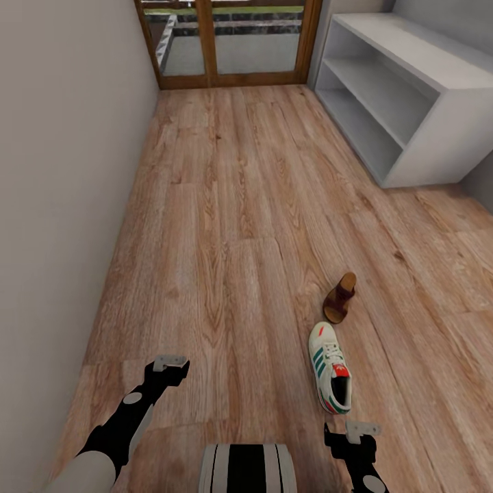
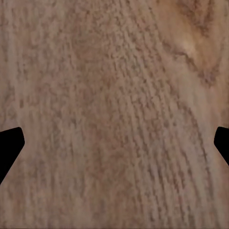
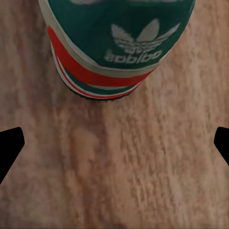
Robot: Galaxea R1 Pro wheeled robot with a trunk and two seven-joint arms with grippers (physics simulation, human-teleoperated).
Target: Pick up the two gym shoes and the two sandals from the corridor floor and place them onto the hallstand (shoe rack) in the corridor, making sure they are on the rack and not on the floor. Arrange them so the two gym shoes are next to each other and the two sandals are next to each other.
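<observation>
Now we are hovering the right gripper (image 1: 351, 433), wide open and empty, just behind the gym shoe (image 1: 331, 367); a sandal (image 1: 340, 297) is lying just beyond it. The left gripper (image 1: 170, 363) is also open, holding nothing. Descending short could push the shoe's heel away. The corridor floor (image 1: 226, 205) is wood-grain planks, and the hallstand (image 1: 404, 89) is standing well apart, its shelves bare.

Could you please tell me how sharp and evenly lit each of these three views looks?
Head view: flat, even light, faint shadows under the gym shoe and sandal, hallstand lines splay with wide-angle distortion. Left wrist view: corridor floor grain soft and smeared. Right wrist view: the shoe's heel is blurred at close range, its logo still readable.
</observation>
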